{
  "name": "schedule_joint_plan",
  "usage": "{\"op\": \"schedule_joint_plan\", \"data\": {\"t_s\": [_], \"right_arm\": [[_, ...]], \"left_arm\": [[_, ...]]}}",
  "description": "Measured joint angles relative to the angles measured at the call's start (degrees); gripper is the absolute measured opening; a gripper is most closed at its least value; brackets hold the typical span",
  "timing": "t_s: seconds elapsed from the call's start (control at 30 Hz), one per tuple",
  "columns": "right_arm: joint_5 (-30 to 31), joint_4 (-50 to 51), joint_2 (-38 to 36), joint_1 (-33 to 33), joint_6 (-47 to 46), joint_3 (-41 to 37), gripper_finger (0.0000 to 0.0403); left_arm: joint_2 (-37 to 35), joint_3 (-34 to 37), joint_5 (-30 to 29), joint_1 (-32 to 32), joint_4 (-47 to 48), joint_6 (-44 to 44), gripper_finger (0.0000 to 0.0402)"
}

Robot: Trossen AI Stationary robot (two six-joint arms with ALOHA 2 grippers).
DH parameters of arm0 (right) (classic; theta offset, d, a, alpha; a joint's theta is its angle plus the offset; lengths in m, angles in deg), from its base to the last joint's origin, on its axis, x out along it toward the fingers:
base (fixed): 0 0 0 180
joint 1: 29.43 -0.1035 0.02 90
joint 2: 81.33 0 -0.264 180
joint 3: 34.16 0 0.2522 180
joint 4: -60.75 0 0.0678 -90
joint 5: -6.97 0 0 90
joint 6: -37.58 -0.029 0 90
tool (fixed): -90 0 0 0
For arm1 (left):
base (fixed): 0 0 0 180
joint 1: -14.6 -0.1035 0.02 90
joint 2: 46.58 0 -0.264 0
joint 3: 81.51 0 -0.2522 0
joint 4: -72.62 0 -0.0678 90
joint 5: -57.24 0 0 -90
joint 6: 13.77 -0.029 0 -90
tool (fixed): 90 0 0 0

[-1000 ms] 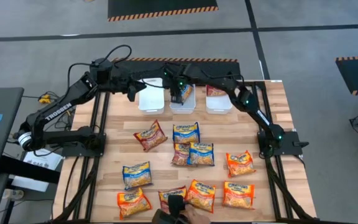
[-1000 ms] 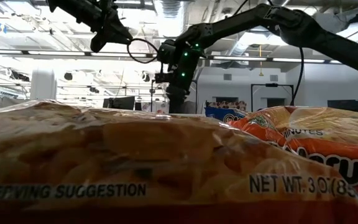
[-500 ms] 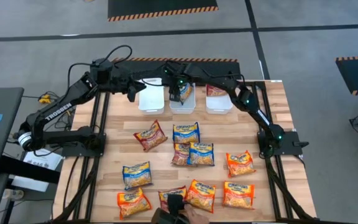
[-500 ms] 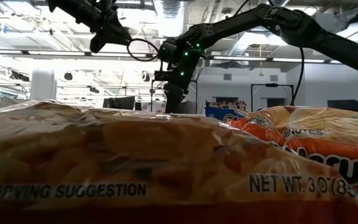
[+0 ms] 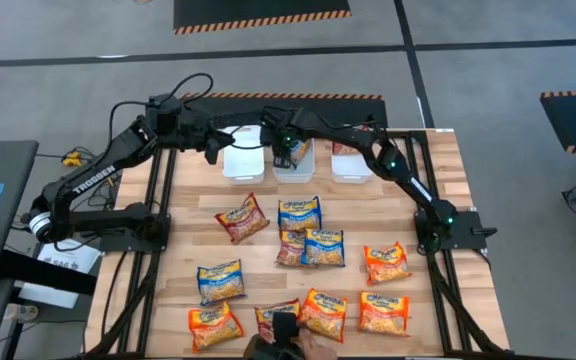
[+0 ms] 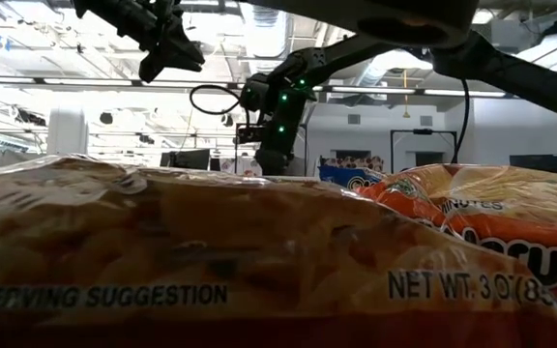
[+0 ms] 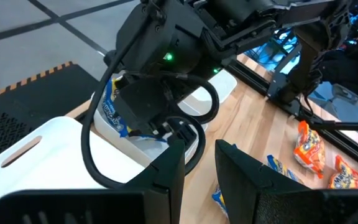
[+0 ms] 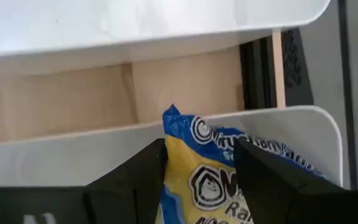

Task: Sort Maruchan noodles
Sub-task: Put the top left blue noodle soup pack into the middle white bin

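Right gripper (image 8: pixel 194 168): over the middle white rectangular plastic bin (image 5: pixel 290 167), fingers either side of a blue flat plastic noodle packet (image 8: pixel 222 180); release or grip unclear.
Left gripper (image 5: pixel 211 152): waits beside the left white bin (image 5: pixel 243 158), fingers narrowly parted, empty.
Remaining packets (image 5: pixel 313 245): loose on the wooden table (image 5: pixel 448 180).
Advice: let go only once the packet is inside the walls, then lift straight.

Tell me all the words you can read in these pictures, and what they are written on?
"SERVING SUGGESTION": on the near packet, low view.
"NET WT. 3 OZ": same packet, the rest cut off.
"MINUTES": on the orange packet behind it.
"TROSSEN": on the left arm, high view.
Blue packet at the right gripper: "Maruchan", partly readable.
Table packets, high view: print too small.
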Motion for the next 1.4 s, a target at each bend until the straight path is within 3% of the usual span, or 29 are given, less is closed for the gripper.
{"op": "schedule_joint_plan", "data": {"t_s": [0.13, 0.47, 1.03, 1.4], "right_arm": [[0.0, 0.5, 0.0, 0.0, -0.8, 0.0, 0.0172], [-0.5, 1.6, 0.0, 0.0, -7.9, 0.0, 0.0012], [0.0, 6.0, -3.2, -1.2, -19.8, 0.2, 0.0005], [5.6, 5.6, -5.9, -3.1, -26.1, 0.2, 0.0005]], "left_arm": [[0.0, 0.0, -0.8, 0.0, 0.0, 0.0, 0.0077], [0.0, 0.0, -0.8, 0.0, 0.0, 0.0, 0.0077], [0.0, 0.0, -0.7, 0.0, 1.9, 0.2, 0.0077], [0.0, 0.0, 0.8, 0.0, 2.3, -0.5, 0.0077]]}}
